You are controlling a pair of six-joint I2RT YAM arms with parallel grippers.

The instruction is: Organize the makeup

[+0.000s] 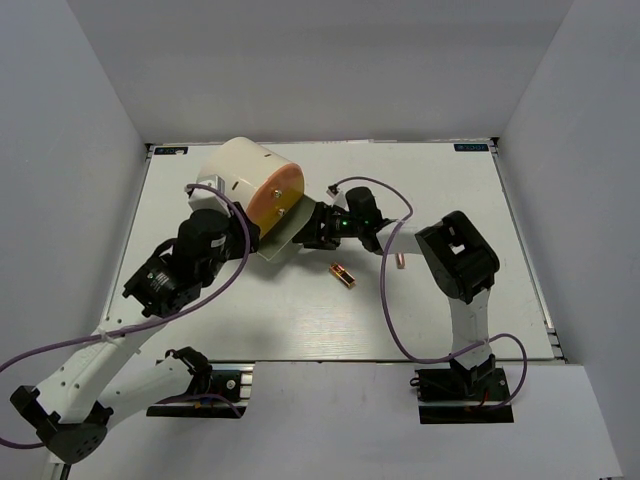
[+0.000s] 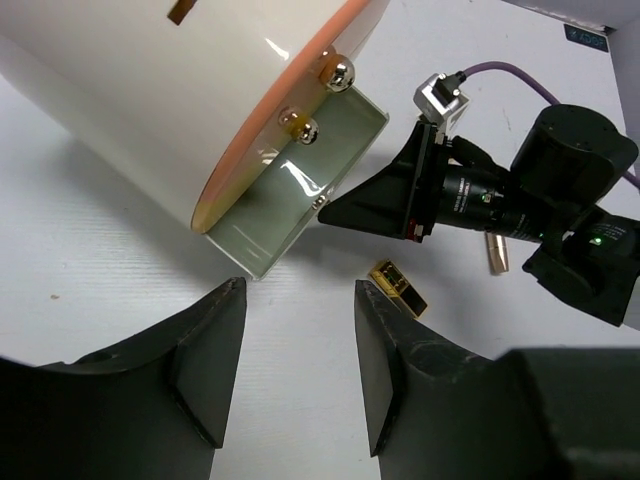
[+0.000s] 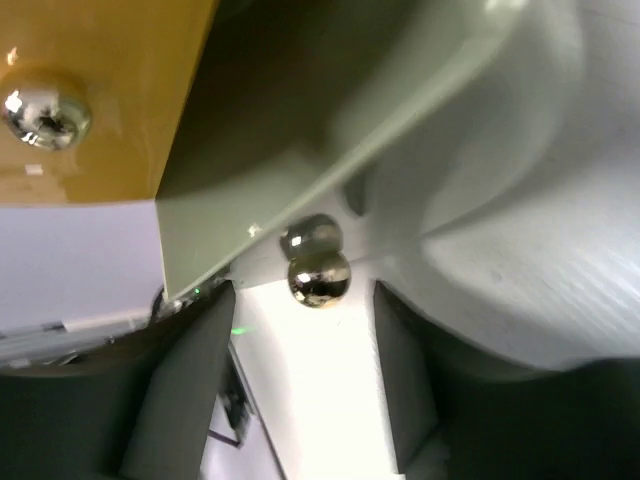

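Note:
A short gold-and-black lipstick [image 1: 343, 274] [image 2: 400, 290] lies on the white table, with a slim rose-gold tube [image 1: 400, 261] [image 2: 497, 253] to its right. My left gripper [image 1: 248, 238] [image 2: 296, 290] is open and empty, just short of the pulled-out pale green drawer [image 1: 280, 243] [image 2: 290, 190]. My right gripper [image 1: 303, 230] [image 3: 305, 300] is open at the drawer's front. The drawer's round metal knob [image 3: 318, 275] sits at its fingertips, and neither finger touches it. The inside of the drawer looks empty.
The big cream cylinder [image 1: 240, 175] [image 2: 150, 90] with an orange front [image 3: 90, 100] lies on its side at the back left. It carries two more metal knobs [image 2: 338, 72]. White walls close the table on three sides.

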